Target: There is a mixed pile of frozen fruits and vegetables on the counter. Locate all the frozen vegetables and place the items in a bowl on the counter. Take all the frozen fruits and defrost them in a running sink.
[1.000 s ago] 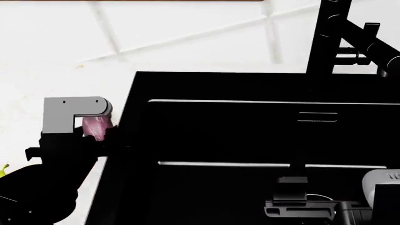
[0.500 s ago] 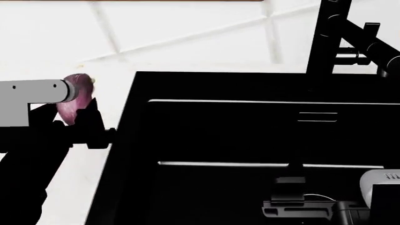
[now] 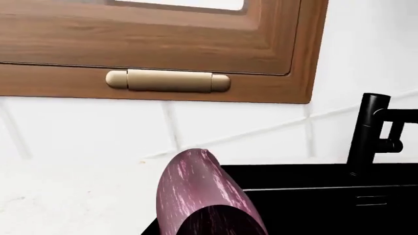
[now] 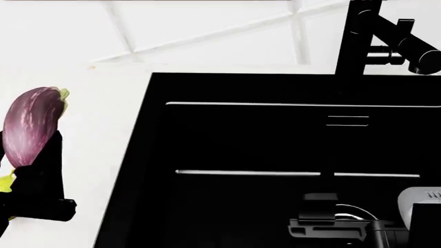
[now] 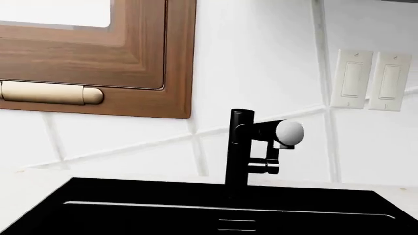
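Observation:
The purple eggplant stands nearly upright at the head view's left edge, green cap up. My left gripper is shut on its lower end, above the white counter and left of the black sink. In the left wrist view the eggplant fills the space between the jaws. My right gripper hangs over the sink's near right part, and dark against the basin, its jaws cannot be made out. The black tap stands behind the sink. The bowl is out of view.
A wood-framed window with a beige handle sits above the white tiled wall. Two light switches are on the wall right of the tap. A yellow-green scrap shows at the left edge behind the gripper.
My left gripper has carried the eggplant leftward, away from the sink's edge, and turned it more upright. The right arm has hardly moved.

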Tool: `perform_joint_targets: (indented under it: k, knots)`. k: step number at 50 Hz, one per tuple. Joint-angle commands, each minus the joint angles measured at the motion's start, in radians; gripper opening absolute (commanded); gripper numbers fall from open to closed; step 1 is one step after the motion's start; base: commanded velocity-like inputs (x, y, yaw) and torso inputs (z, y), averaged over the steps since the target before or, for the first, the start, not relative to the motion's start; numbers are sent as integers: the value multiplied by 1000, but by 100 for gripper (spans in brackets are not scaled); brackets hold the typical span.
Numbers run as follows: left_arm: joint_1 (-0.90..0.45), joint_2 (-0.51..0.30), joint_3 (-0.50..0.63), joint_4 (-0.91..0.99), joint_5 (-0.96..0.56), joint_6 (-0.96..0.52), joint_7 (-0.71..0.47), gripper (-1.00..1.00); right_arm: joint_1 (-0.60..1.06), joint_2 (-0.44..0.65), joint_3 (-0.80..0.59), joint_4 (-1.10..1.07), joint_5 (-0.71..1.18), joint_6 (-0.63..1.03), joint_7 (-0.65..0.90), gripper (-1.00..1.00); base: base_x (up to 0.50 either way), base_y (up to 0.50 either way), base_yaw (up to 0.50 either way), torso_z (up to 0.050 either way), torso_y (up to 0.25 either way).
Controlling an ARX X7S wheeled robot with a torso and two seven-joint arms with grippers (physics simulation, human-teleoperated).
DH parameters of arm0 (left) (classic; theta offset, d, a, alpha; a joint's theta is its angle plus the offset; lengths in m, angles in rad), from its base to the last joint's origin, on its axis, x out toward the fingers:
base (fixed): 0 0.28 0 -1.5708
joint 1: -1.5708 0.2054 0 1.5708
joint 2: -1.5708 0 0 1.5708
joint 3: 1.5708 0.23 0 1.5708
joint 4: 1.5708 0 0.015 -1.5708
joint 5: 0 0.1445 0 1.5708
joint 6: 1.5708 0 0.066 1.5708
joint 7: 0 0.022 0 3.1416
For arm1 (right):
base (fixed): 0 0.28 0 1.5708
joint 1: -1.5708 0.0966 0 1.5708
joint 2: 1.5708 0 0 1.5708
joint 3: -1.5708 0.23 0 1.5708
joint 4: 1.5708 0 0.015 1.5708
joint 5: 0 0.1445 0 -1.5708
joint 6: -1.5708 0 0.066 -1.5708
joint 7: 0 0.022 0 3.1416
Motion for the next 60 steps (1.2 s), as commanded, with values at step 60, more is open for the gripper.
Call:
perform_joint_targets:
  k: [60]
  knots:
    - [72, -62, -22, 78, -66, 54, -26, -100, 5, 27, 18, -12, 62, 1, 34, 100, -86, -416, 0, 0, 0]
